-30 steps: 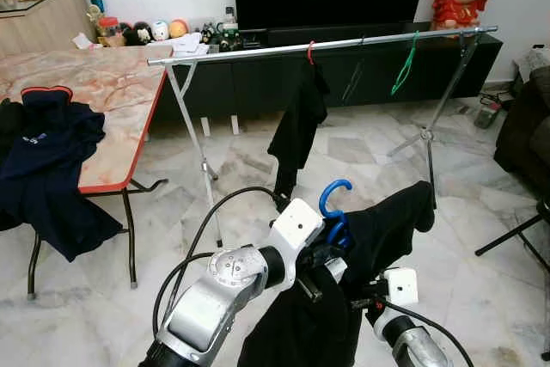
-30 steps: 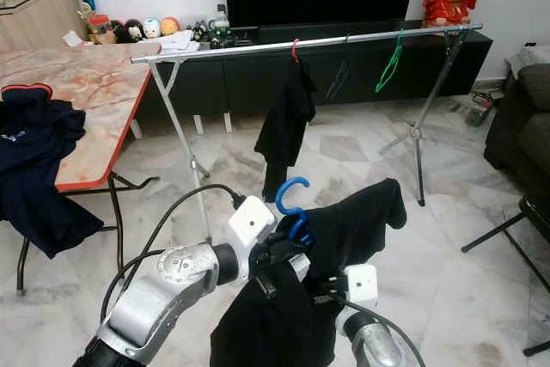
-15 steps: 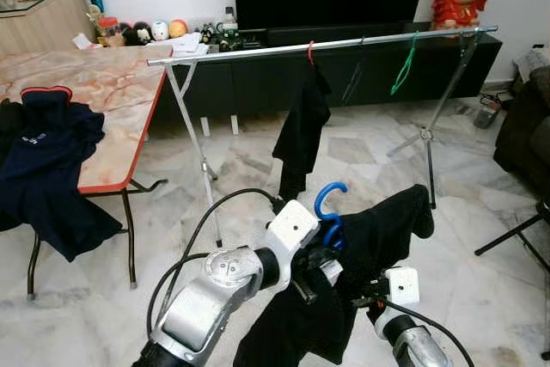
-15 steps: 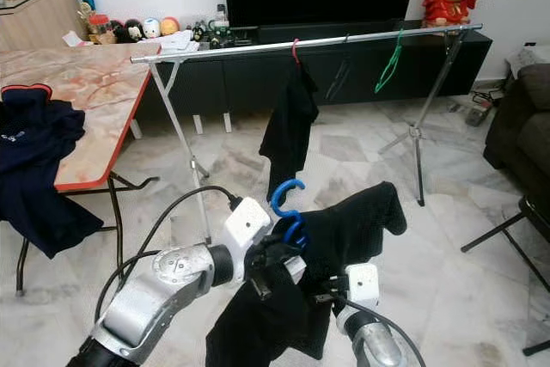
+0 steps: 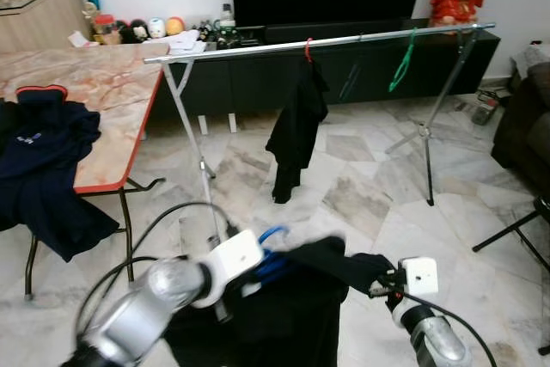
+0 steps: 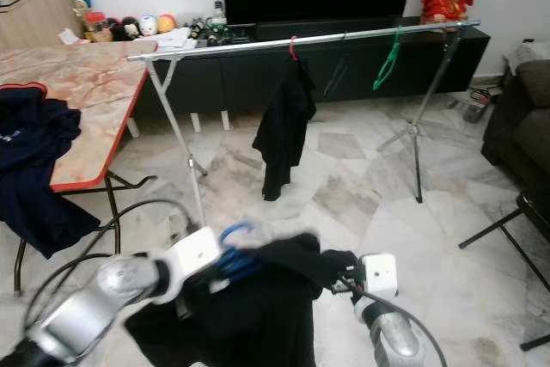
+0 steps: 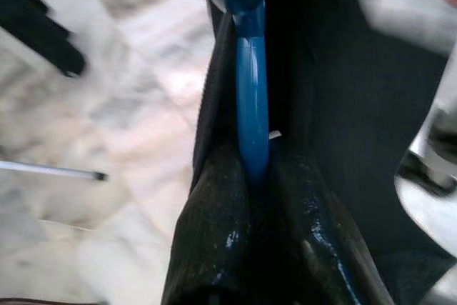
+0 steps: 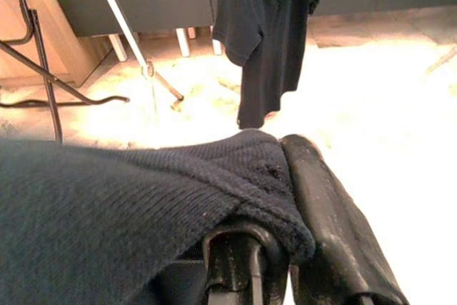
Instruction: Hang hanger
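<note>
The left gripper [image 7: 253, 176] is clamped on one shoulder of the blue hanger [image 5: 268, 251], its two glossy black fingers [image 7: 214, 241] pressed on either side of the smooth plastic bar. The hanger sits low in front of the robot, well short of the clothes rail [image 5: 344, 41], with the dark shirt [image 5: 284, 315] draped from it in a loose, soft heap. The left arm is blurred in the head views, so the hanger's hook is only a faint blue curve there.

The right gripper [image 8: 285, 176] holds the shirt's ribbed knit edge, which folds over one finger; its jaws look pinched on the cloth, though the fabric covers the contact.

The rail is a thin, round metal bar on splayed tripod legs, running across the room. A black shirt on a red hanger [image 5: 296, 122] hangs near its middle, and a bare green hanger [image 5: 401, 62] hangs further right. Free bar lies between the left leg and the black shirt.

A marble floor [image 5: 361, 178] of glossy veined tiles stretches open between robot and rail. On the left, the bench [image 5: 103, 92] with its red edge carries a navy garment [image 5: 39, 169] spilling over the side.
</note>
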Controlling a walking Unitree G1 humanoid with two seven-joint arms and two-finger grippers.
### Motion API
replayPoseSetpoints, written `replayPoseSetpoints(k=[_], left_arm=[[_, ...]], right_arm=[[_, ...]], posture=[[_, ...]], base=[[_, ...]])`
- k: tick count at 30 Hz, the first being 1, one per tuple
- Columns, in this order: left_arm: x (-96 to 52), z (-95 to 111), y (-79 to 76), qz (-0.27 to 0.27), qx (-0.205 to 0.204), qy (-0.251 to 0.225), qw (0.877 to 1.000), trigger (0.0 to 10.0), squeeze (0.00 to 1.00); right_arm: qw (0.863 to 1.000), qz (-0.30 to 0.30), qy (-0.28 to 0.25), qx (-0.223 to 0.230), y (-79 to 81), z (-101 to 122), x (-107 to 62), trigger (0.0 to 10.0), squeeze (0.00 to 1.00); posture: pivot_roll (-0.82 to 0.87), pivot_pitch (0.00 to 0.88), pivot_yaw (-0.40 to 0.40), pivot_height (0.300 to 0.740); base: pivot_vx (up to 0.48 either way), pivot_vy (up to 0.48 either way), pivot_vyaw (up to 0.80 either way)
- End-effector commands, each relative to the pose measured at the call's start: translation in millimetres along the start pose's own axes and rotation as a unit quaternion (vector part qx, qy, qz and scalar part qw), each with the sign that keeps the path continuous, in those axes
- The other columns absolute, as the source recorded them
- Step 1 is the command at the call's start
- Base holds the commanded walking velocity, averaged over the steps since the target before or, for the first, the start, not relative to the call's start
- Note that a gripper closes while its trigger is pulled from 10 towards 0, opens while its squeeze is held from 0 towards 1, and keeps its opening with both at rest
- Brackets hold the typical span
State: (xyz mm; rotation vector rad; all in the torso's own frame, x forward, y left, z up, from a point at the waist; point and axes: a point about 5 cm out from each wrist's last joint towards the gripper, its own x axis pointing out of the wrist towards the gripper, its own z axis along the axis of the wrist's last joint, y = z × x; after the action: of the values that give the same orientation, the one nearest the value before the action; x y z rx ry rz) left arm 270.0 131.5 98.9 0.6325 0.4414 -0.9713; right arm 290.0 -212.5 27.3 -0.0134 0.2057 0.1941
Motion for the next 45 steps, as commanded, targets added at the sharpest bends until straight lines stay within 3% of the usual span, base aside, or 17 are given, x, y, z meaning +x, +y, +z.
replayPoseSetpoints(k=[1,5,7,12,19,23,24,25,26,27,32,35,37,39,41,45], left_arm=[[-14.8,-6,6.0,-0.015,0.001,0.005,1.0,10.0,0.0],[-30.7,-6,2.4,-0.072,-0.009,-0.016,0.997,10.0,0.0],[-40.8,3,0.4,-0.105,-0.035,-0.087,0.99,10.0,0.0],[-55.4,8,3.2,-0.124,-0.05,-0.147,0.98,10.0,0.0],[-71.3,2,2.7,-0.153,-0.033,-0.133,0.979,10.0,0.0],[-77.0,9,-4.2,-0.196,-0.016,-0.148,0.969,10.0,0.0],[-75.0,9,-11.2,-0.22,0.015,-0.117,0.968,10.0,0.0],[-75.0,9,-11.2,-0.22,0.015,-0.117,0.968,10.0,0.0],[-72.9,10,-23.4,-0.26,0.062,-0.085,0.96,10.0,0.0],[-72.6,10,-26.3,-0.27,0.072,-0.079,0.957,10.0,0.0],[-76.5,21,-22.4,-0.266,0.126,-0.068,0.953,10.0,0.0],[-79.5,33,-16.2,-0.25,0.094,-0.129,0.955,10.0,0.0],[-82.8,43,-11.1,-0.235,0.065,-0.19,0.951,10.0,0.0],[-86.0,46,-8.8,-0.228,0.049,-0.219,0.947,10.0,0.0],[-89.6,43,-9.3,-0.233,0.048,-0.221,0.946,10.0,0.0],[-90.4,32,-14.0,-0.257,0.07,-0.163,0.95,10.0,0.0]], right_arm=[[0.999,-0.034,-0.016,-0.004,-19.3,12,-0.4,0.0,0.0],[0.999,-0.041,-0.012,-0.013,-27.8,15,-1.9,0.0,0.0],[0.999,-0.044,-0.008,-0.016,-31.5,15,-2.9,0.0,0.0],[0.999,-0.045,0.001,-0.021,-34.2,13,-4.6,0.0,0.0],[0.998,-0.048,0.018,-0.028,-39.5,9,-8.5,0.0,0.0],[0.998,-0.046,0.029,-0.031,-40.9,7,-9.8,0.0,0.0],[0.998,-0.048,0.031,-0.031,-41.9,6,-10.0,0.0,0.0],[0.998,-0.048,0.031,-0.031,-41.9,6,-10.0,0.0,0.0],[0.998,-0.046,0.033,-0.033,-41.8,6,-9.8,0.0,0.0],[0.998,-0.045,0.034,-0.033,-41.7,6,-9.7,0.0,0.0],[0.997,-0.052,0.038,-0.036,-47.6,9,-9.6,0.0,0.0],[0.997,-0.053,0.041,-0.033,-48.6,9,-9.9,0.0,0.0],[0.997,-0.047,0.046,-0.033,-46.6,6,-10.2,0.0,0.0],[0.997,-0.046,0.051,-0.032,-44.9,3,-10.9,0.0,0.0],[0.997,-0.045,0.062,-0.029,-42.9,-2,-12.4,0.0,0.0],[0.996,-0.037,0.072,-0.032,-40.4,-7,-14.3,0.0,0.0]], posture=[[-0.03,0.026,0.024,0.74],[-0.03,0.025,0.021,0.74],[-0.03,0.024,0.018,0.74],[-0.03,0.025,0.015,0.74],[-0.03,0.025,0.013,0.74],[-0.03,0.025,0.012,0.74],[-0.03,0.025,0.011,0.74],[-0.03,0.025,0.011,0.74],[-0.03,0.026,0.01,0.74],[-0.03,0.026,0.01,0.74],[-0.04,0.026,0.012,0.74],[-0.03,0.027,0.013,0.74],[-0.04,0.027,0.012,0.74],[-0.04,0.028,0.012,0.74],[-0.04,0.03,0.011,0.74],[-0.03,0.032,0.012,0.74]], base=[[0.0,0.0,0.0],[0.0,0.0,0.0],[0.0,0.0,0.0],[0.0,0.0,0.0],[0.0,0.0,0.0],[0.0,0.0,0.0],[0.0,0.0,0.0],[0.0,0.0,0.0],[0.0,0.0,0.0],[0.0,0.0,0.0],[0.0,0.0,0.0],[0.0,0.0,0.0],[0.0,0.0,0.0],[0.0,0.0,0.0],[0.0,0.0,0.0],[0.0,0.0,0.0]])
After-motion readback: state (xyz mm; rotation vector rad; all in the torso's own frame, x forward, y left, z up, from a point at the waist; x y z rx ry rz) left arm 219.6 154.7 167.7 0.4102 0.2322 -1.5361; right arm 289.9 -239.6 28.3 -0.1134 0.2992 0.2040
